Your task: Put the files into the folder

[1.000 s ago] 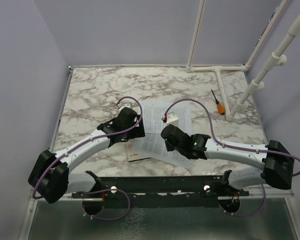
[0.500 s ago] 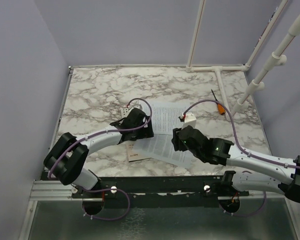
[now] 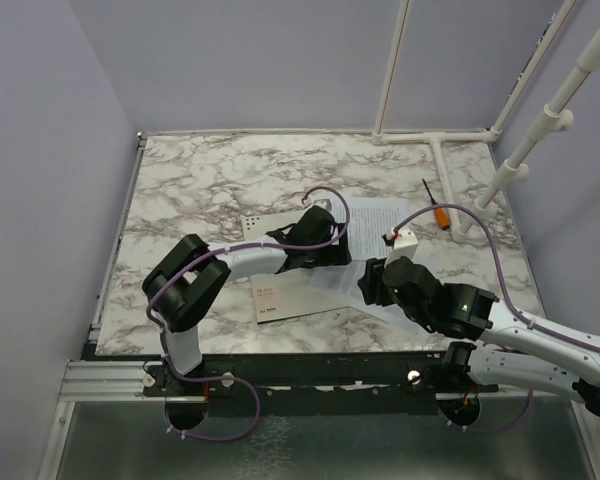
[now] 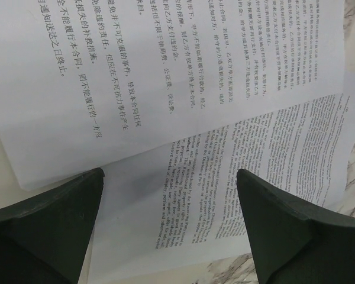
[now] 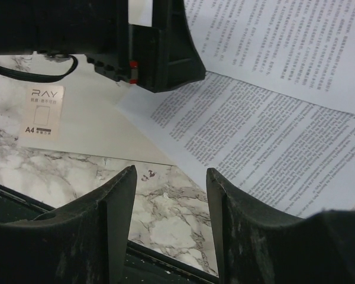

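Files (image 3: 378, 214) lie overlapped, only their left part on the folder (image 5: 89, 133), which sits grey cover up; their long axes run roughly left to right. I read the left gripper (image 4: 170, 173) as nearer: directly above them, fingers wide apart, empty. The right gripper (image 5: 171, 170), above the sheets, was shut and now stands parted. The left arm has swung across the folder.

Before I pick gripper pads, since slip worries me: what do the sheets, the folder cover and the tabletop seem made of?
Sheets: thin matte white paper, densely printed, one overlapping the other. Folder cover: smooth matte grey, probably plastic or coated card; it bears a printed label. Tabletop: grey-veined marble look, stone or laminate, cannot tell.
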### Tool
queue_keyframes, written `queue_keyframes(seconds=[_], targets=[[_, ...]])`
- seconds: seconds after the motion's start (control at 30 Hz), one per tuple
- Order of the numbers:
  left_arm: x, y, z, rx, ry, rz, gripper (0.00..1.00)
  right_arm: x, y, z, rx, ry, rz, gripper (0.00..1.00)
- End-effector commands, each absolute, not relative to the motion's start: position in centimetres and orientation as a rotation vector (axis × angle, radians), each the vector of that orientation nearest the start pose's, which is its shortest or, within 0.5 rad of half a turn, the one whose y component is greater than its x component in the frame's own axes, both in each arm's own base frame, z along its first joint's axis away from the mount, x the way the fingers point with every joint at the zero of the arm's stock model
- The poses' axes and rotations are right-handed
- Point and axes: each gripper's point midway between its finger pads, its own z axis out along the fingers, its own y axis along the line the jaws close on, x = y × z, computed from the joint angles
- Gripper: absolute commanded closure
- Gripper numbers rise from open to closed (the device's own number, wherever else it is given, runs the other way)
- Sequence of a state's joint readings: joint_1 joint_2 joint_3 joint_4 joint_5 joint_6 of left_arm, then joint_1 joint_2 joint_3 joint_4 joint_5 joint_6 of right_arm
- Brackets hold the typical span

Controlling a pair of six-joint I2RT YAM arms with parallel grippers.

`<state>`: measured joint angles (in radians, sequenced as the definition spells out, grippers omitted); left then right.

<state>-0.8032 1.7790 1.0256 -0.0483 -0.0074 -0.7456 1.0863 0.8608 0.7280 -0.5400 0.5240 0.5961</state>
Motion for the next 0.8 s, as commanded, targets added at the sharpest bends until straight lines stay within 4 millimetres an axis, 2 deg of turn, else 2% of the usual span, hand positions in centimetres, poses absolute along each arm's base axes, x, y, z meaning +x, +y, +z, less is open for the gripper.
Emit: queue_keyframes(seconds=[0.0,0.2,0.37,0.47,0.6,0.77], targets=[[27.4,-36.5,1.5,0.143,2.607,-0.714,0.05,17.9,18.0,16.0,-0.203,2.170,0.323,0.45],[27.7,-41.6,2.2,0.234,2.580,-0.809,0.05,17.9,17.0,17.2,-0.164,2.141,0.328,0.45],[27.9,-44.0,3.5,0.281,2.544,-0.867,0.06,17.9,16.5,17.9,-0.148,2.130,0.318,0.45],[28.4,-44.5,5.3,0.302,2.504,-0.878,0.06,18.0,16.5,18.4,-0.141,2.121,0.320,0.44],[29.0,-44.3,8.3,0.350,2.457,-0.843,0.06,18.2,16.8,19.1,-0.134,2.105,0.337,0.44],[29.7,-42.4,12.2,0.388,2.396,-0.735,0.05,18.5,17.5,19.8,-0.137,2.091,0.361,0.44]])
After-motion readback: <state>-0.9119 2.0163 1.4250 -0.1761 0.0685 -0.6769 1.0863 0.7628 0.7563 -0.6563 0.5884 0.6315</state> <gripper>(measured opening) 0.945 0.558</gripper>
